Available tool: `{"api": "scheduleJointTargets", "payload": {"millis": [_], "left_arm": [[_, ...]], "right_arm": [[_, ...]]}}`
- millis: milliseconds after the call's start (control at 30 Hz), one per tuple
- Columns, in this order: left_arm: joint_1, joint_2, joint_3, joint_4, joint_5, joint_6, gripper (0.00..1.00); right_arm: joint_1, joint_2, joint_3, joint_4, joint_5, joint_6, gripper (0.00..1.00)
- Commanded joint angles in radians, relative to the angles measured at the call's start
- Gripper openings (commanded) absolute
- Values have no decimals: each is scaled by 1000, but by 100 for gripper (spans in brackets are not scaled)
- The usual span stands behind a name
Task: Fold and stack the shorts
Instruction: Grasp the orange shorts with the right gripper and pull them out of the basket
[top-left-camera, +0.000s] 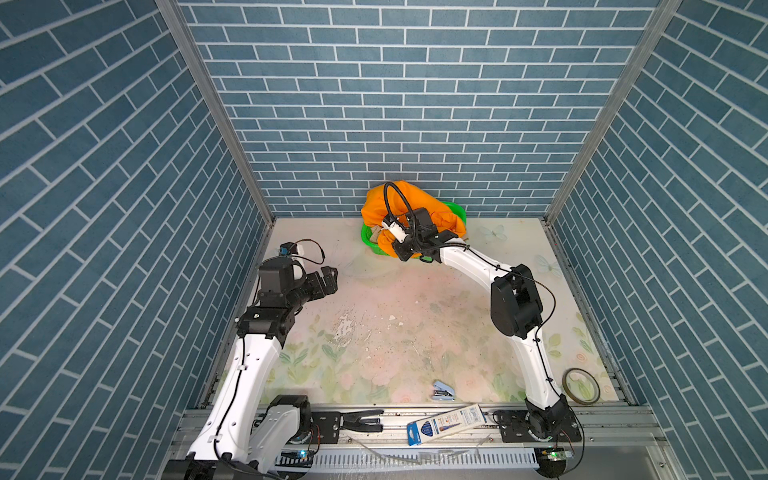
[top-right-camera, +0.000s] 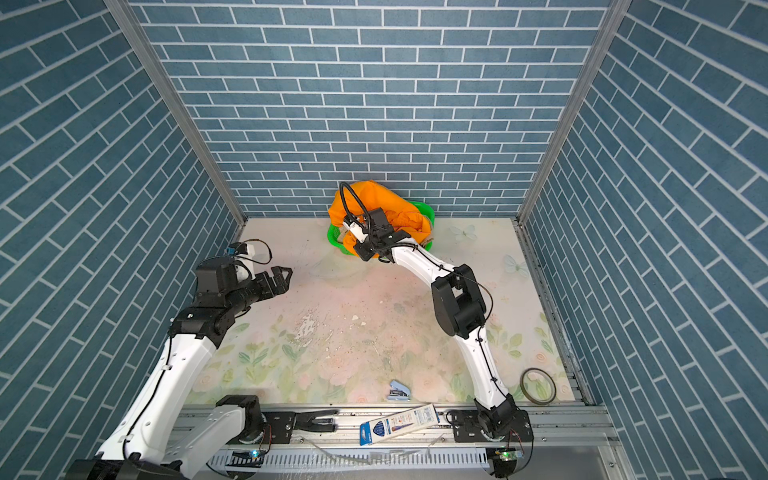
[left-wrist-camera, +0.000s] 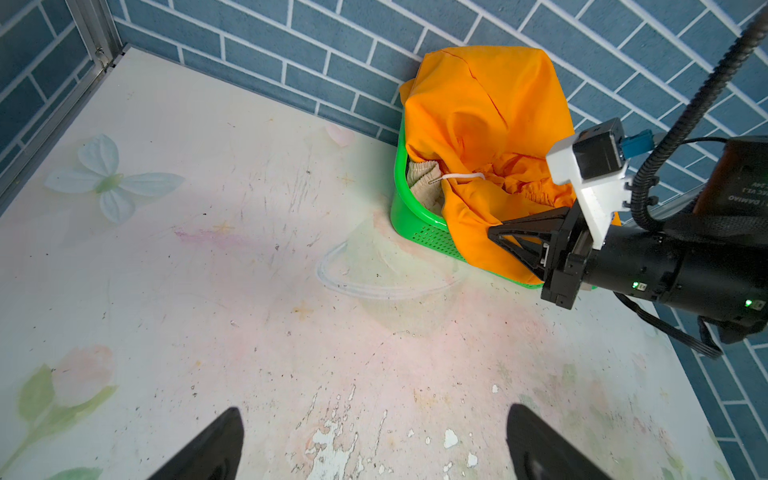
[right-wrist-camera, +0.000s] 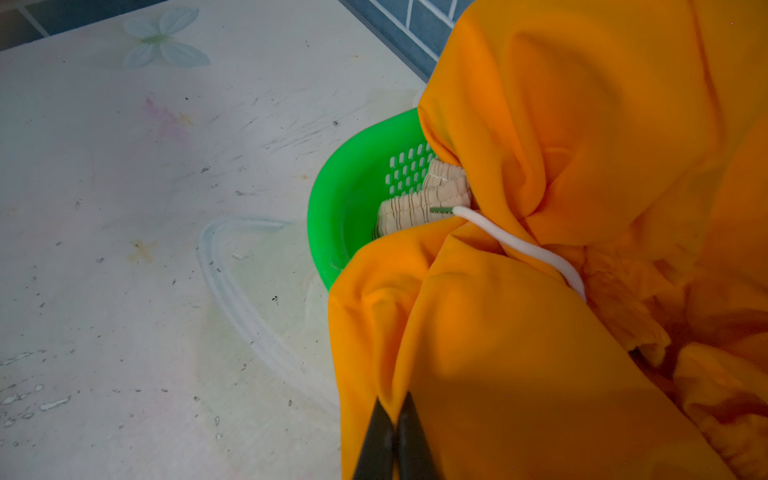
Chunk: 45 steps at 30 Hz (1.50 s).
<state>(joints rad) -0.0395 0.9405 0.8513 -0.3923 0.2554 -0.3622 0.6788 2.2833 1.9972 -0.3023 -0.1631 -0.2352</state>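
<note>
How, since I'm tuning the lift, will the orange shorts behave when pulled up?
Probably floppy: the orange shorts drape in folds over the green basket, so they should sag below the right gripper. Their white drawstring lies loose and might snag.

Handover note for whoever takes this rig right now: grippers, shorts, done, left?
Left gripper: open, empty, over the floral tabletop.
Right gripper: shut on a fold of the bright orange cloth shorts.
Orange shorts are heaped in the green perforated plastic basket and drape over its wall; beige gathered-waist shorts lie beneath.
Done: nothing folded.
Left: pull out, fold and stack both.
</note>
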Motion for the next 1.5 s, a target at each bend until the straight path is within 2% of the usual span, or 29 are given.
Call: {"api": "scheduleJointTargets", "payload": {"millis": [0,133,367,700,867,967,1067,1167,1300,1400,1467], "left_arm": [[-3,-21,-13,-12,2,17,100],[-4,-24,-19,16,5,20,100],[-3,-8,-1,59,-3,20,100],[-4,34,9,112,19,23,100],[-3,44,3,116,45,28,100],[-3,51,-3,115,74,29,100],[-3,57,-7,98,83,24,100],[-5,49,-22,99,103,14,100],[-5,53,-34,105,104,16,100],[-7,65,-21,87,109,26,100],[-8,68,-9,73,110,29,100]], "right_arm": [[4,-80,54,-47,-45,7,0],[4,-189,77,-100,-83,16,0],[7,-338,177,-221,-240,52,0],[5,-542,202,-250,-349,120,0],[-14,-614,27,-235,-206,106,0],[-77,-636,-106,-194,-231,180,0],[-136,-655,-212,-233,-163,216,0],[-223,-727,-405,-219,-123,285,0],[-301,-797,-589,-221,27,299,0],[-321,-795,-619,-265,172,261,0],[-323,-770,-583,-323,251,227,19]]}}
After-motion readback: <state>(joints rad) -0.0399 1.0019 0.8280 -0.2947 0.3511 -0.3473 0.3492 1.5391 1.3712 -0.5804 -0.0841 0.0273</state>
